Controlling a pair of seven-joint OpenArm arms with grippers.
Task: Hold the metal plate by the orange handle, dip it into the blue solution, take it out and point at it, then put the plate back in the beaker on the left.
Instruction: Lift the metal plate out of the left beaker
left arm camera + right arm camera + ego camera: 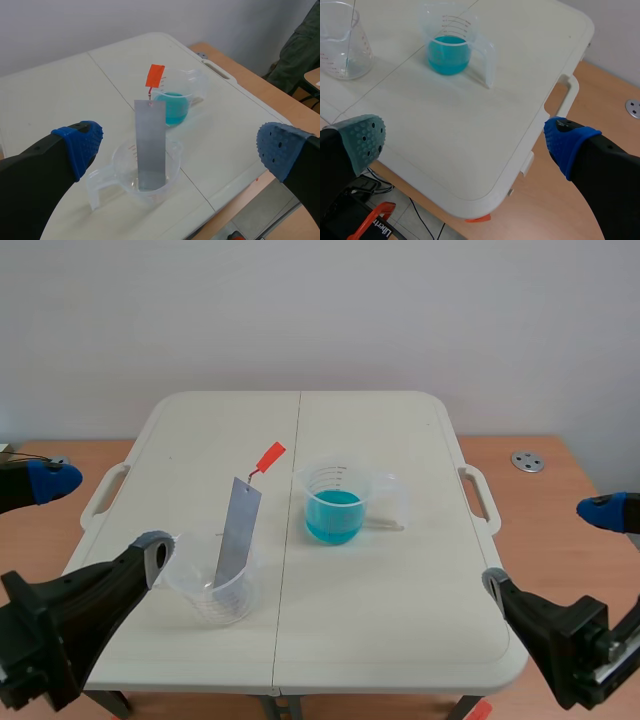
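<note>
Arms lie low at the near corners in the scene view, one coming in from each side. The left gripper (pixel 100 520) is spread wide off the near left corner of the folding table (pixel 400 620). The right gripper (pixel 550 548) is spread just as wide off the near right corner. Neither touches anything. The metal plate (pixel 238 535) stands tilted in the clear beaker (pixel 215 592) at near left, its orange handle (pixel 271 455) on a thin wire at the top, leaning far and right. The beaker of blue solution (pixel 335 505) stands just right of the table's seam, apart from the clear beaker.

In the left wrist view the left gripper (pixel 180 145) is wide open, with the clear beaker (pixel 125 170) ahead between the fingers. The metal plate (pixel 150 142) is a dull grey flat strip, its lower end on the beaker's floor. The orange handle (pixel 155 76) shows above it.

In the right wrist view the right gripper (pixel 466 139) is open over the table's near right edge. The beaker of blue solution (pixel 449 50) stands ahead. The clear beaker (pixel 342 45) is only partly in view, and the metal plate (pixel 351 30) shows edge-on as a thin line.
</note>
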